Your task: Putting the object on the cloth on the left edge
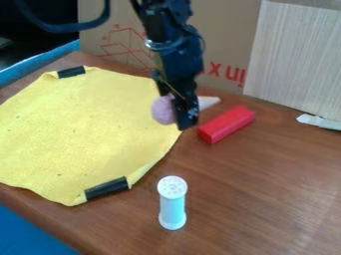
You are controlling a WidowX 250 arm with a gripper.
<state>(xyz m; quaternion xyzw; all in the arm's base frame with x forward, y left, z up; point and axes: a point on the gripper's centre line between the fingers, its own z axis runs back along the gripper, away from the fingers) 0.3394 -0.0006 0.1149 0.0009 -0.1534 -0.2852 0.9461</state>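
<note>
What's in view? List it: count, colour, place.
cloth: one, yellow, left on table
tape strips: two, black, cloth's edges
toy: one, pink and white, at gripper
block: one, red, right of cloth
thread spool: one, white and pale blue, front
table: one, brown, beneath
cardboard: one, brown, back
panel: one, pale grey, back right
piece: one, whitish, right edge
surfaces: two, blue, left
cable: one, dark, upper left
gripper: one, black, centre
arm: one, black, top

There are one yellow cloth (80,129), two black strips (106,188), one red block (228,123), one thread spool (172,203), one pink-and-white object (161,110), one white scrap (319,122) and one pale panel (299,55).
</note>
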